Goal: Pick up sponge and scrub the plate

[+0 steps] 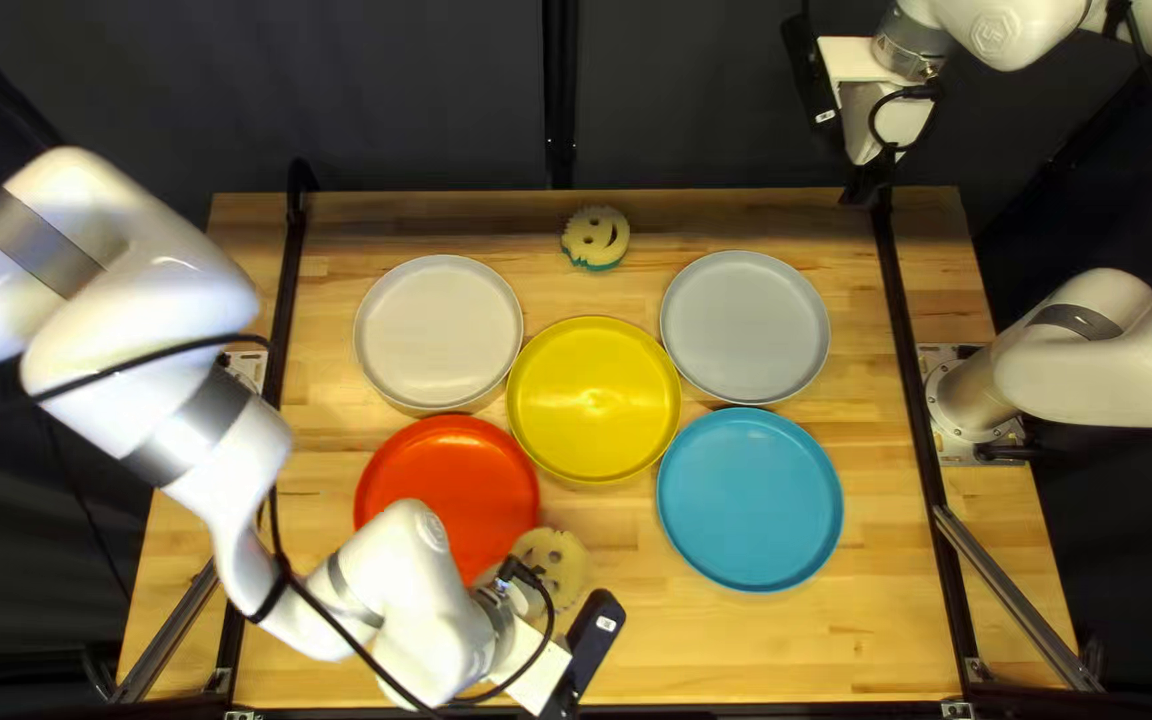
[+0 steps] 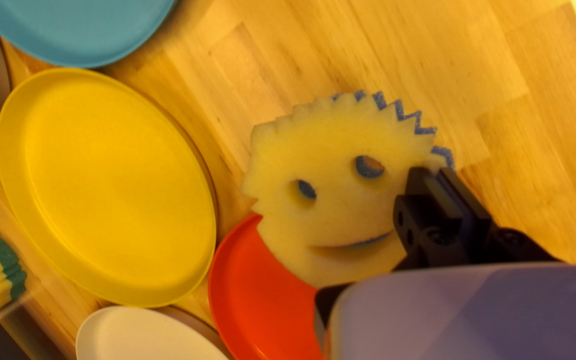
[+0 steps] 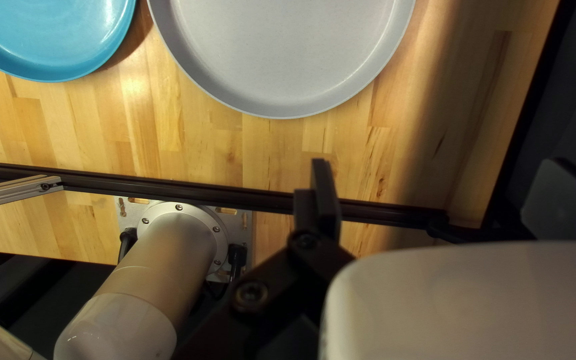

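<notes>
While poised at the rim of the orange plate (image 2: pixel 253 300), grips the yellow smiley sponge (image 2: pixel 328 200) by its edge with the left gripper (image 2: pixel 425 175), closed on it. Shows just one black finger (image 2: pixel 433 205), pressed on the sponge's face; hides the other behind. Holds the sponge tilted, just beside the yellow plate (image 2: pixel 103 185). Hangs the right gripper (image 3: pixel 321 185) wide open above the table's (image 1: pixel 836 640) far edge, touching nothing. Leaves a second sponge (image 1: pixel 596 238) at the far edge.
</notes>
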Controlling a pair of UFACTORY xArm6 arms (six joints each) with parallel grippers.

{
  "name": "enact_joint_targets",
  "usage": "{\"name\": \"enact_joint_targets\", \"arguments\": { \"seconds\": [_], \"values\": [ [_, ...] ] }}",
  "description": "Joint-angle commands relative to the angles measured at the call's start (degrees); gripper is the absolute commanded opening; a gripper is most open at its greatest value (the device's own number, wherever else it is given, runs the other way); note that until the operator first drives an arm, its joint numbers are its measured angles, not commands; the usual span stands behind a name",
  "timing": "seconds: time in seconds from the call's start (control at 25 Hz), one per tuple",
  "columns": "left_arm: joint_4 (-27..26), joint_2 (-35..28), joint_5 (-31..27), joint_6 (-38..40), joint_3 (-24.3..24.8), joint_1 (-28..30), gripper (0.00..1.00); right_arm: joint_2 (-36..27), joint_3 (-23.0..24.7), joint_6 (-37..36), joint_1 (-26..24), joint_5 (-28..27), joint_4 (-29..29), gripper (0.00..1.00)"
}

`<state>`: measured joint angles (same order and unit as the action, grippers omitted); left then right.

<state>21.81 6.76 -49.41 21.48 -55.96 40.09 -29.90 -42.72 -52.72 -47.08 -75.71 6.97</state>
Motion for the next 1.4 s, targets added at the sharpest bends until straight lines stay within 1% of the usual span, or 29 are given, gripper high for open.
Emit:
{"name": "enact_joint_targets", "arguments": {
  "seconds": [0.04,0.2,0.4,0.64,0.8,1.0,1.08,1.16,1.24,1.4],
  "values": [
    [-1.2,-0.5,3.1,0.6,4.0,0.0,0.0,0.0,0.0,0.0,0.0,0.0,0.0,1.0],
    [-2.4,-1.3,7.7,0.7,8.8,-0.8,0.0,0.0,0.0,0.0,0.0,0.0,0.0,1.0],
    [-3.7,-1.1,10.7,-1.0,11.1,-2.4,0.0,0.0,0.0,0.0,0.0,0.0,0.0,1.0],
    [-5.7,-2.5,13.8,-7.6,14.2,-7.9,0.0,0.0,0.0,0.0,0.0,0.0,0.0,1.0],
    [-7.3,-3.3,15.0,-12.8,15.4,-11.8,0.0,0.0,0.0,0.0,0.0,0.0,0.0,1.0],
    [-9.0,-4.4,16.1,-17.0,17.2,-14.4,0.0,0.0,0.0,0.0,0.0,0.0,0.0,1.0],
    [-9.6,-4.9,16.5,-17.5,18.1,-14.5,0.0,0.0,0.0,0.0,0.0,0.0,0.0,1.0],
    [-10.5,-4.6,17.2,-17.0,18.4,-13.3,0.0,0.0,0.0,0.0,0.0,0.0,0.0,1.0],
    [-10.9,-3.9,17.4,-16.1,17.6,-11.8,0.0,0.0,0.0,0.0,0.0,0.0,0.0,1.0],
    [-11.1,-1.3,17.0,-12.6,14.2,-7.6,0.0,0.0,0.0,0.0,0.0,0.0,0.0,1.0]
  ]
}}
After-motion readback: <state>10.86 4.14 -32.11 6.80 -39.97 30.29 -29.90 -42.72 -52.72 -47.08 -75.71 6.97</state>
